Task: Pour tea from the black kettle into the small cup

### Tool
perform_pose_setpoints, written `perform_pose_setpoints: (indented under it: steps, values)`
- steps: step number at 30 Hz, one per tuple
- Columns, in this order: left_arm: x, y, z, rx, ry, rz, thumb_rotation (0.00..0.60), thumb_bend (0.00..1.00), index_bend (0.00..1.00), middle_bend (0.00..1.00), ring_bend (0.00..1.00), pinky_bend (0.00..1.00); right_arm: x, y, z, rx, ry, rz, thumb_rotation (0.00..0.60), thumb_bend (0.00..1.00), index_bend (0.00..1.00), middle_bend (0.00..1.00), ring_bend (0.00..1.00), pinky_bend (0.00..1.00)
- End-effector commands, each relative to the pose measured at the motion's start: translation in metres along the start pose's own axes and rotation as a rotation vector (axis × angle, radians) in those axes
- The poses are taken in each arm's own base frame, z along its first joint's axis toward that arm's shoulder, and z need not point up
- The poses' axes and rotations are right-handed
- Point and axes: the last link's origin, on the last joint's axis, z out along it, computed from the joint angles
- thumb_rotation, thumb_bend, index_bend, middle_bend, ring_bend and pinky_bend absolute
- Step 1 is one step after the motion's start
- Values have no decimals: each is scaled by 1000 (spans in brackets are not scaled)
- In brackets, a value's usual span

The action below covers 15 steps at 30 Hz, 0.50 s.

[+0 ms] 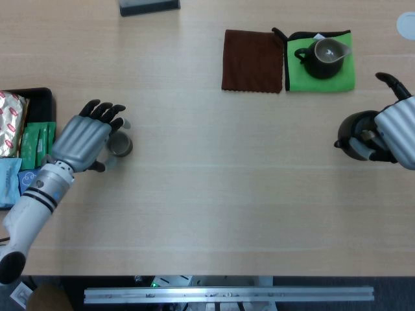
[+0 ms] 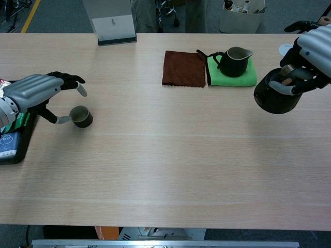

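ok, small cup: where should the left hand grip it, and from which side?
Around the side wall of the small cup, coming from its left, where the left hand already hovers open. The cup is upright, handleless and round, so a thumb-and-finger wrap probably suits, keeping the mouth clear.

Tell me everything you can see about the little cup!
The little cup is round, dark on the outside and greyish inside, and looks empty. It stands upright on the pale wooden table, towards its left side. The robot's left hand is open around it, its thumb low beside the cup and its other fingers spread above. Whether they touch it is unclear.
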Motion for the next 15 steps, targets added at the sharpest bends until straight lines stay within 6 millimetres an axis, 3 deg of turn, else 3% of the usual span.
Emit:
perform_pose_setpoints:
  steps: [1,15]
  values:
    - [-8,1,14,25,-17,5,600,269,252,97,86,56,0,0,0,2,0,1,506,272,1000,1000,939,142]
    - [-23,0,26,70,-52,33,600,269,239,91,86,56,5,1,-4,3,7,8,505,270,1000,1000,939,142]
